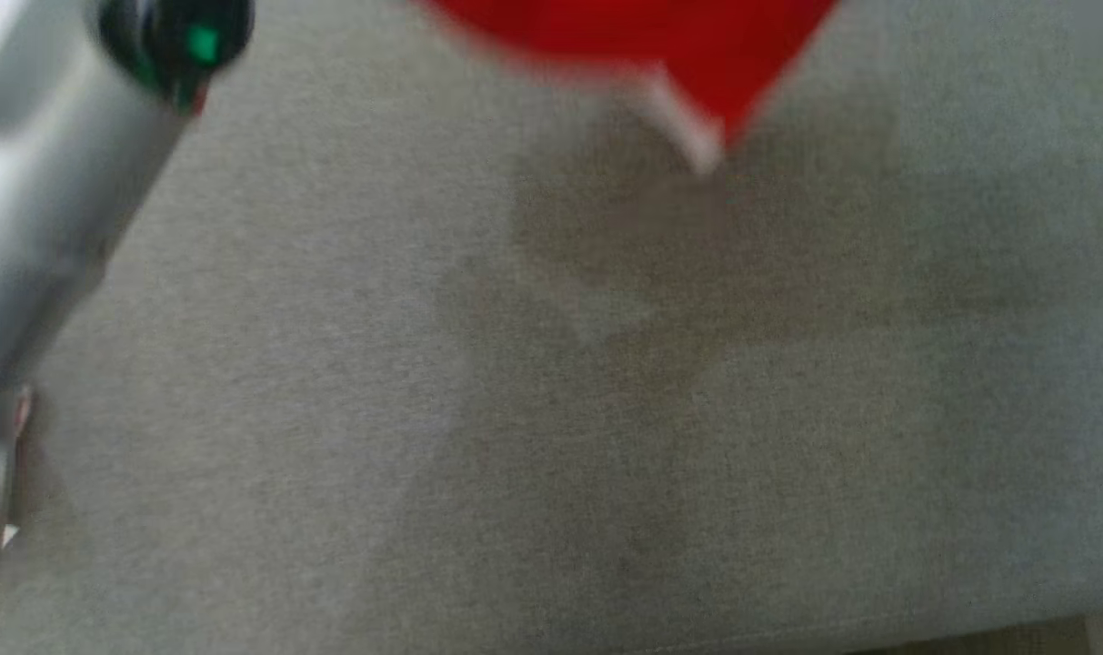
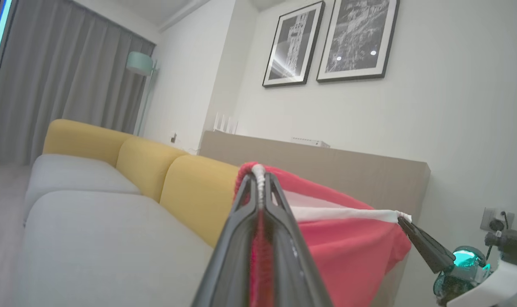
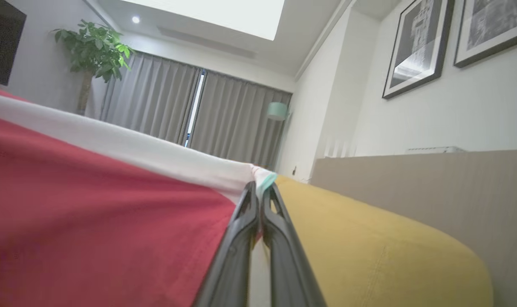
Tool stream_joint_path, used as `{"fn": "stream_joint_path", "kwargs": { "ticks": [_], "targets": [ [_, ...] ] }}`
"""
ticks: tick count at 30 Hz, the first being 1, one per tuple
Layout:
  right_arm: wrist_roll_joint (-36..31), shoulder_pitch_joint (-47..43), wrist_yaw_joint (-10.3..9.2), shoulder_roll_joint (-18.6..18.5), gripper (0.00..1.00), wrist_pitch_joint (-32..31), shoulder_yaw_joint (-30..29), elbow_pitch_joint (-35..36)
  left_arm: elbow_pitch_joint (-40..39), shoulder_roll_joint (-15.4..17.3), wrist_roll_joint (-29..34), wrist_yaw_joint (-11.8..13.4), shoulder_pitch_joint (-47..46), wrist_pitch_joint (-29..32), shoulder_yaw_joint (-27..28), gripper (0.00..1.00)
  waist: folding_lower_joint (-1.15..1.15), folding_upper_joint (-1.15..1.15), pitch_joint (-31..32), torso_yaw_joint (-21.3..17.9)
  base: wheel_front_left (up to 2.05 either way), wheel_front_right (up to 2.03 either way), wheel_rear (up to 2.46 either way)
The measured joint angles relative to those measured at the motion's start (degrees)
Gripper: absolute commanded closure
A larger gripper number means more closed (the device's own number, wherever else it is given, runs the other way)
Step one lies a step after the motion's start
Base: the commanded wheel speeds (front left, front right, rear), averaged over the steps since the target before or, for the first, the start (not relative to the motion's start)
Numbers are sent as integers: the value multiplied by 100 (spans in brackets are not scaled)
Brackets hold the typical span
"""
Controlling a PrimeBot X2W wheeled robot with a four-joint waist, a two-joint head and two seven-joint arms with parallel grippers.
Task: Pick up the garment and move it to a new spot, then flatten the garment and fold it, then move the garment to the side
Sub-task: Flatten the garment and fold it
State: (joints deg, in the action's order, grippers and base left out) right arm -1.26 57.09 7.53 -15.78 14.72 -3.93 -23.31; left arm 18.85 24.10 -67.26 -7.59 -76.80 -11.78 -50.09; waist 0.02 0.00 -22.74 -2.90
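– Head view, left to right: what do you see?
– A pale forearm (image 1: pixel 51 182) runs down the left edge, blurred. The grey seat (image 1: pixel 606 409) covers the rest. At the top, right of middle, is the garment (image 1: pixel 642 36), red with a white edge and also blurred. Its shadow falls on the seat below it.
– And the left wrist view?
– The seat (image 2: pixel 105 238) is on the left, with the yellow backrest (image 2: pixel 194 192) behind it. The left gripper (image 2: pixel 258 177) is in the middle. Its jaws are pressed together on a bunched red edge of the garment (image 2: pixel 348 256), and white trim shows at the tips. From there the cloth runs right. Its white band is pulled taut to the right gripper (image 2: pixel 405 224), whose tips pinch the far end.
– Does the right wrist view agree?
– Yes. The garment (image 3: pixel 92 221) spreads over the left half, with the band along its upper edge. The band ends at the right gripper (image 3: pixel 260 194), whose fingers are closed with the band's corner nipped between the tips. The backrest (image 3: pixel 369 247) lies to the right of them, with a beige panel (image 3: pixel 411 187) beyond.
– So where is the garment?
– It is stretched between the two grippers, above the sofa. Each gripper has a firm hold on one end.
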Motion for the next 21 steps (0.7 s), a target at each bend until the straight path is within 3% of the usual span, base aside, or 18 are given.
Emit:
{"fn": "stream_joint_path", "kwargs": {
  "ticks": [4, 9, 15, 21],
  "targets": [
    [-67, 475, 0, -159, 100, 1, -56, 103, 278, -313, 74, 0, -596, -204, 88, 100, 0, 0, -268, -121, 0, 0, 0],
    [-83, 365, 0, -163, 100, 9, -89, 374, 275, -312, 77, 0, -282, -268, 43, 100, -2, 0, -320, -197, 0, 0, 0],
    [41, -638, 0, -89, 100, 15, -82, 669, -162, -172, 379, 0, 1170, -268, 215, 100, -2, 0, -301, -88, 0, 0, 0],
    [192, -2197, 1, 215, 100, 15, -210, 1056, -906, -103, 1174, -1, 3159, -267, 797, 100, -3, 0, -37, 32, 0, 0, 0]
  ]
}}
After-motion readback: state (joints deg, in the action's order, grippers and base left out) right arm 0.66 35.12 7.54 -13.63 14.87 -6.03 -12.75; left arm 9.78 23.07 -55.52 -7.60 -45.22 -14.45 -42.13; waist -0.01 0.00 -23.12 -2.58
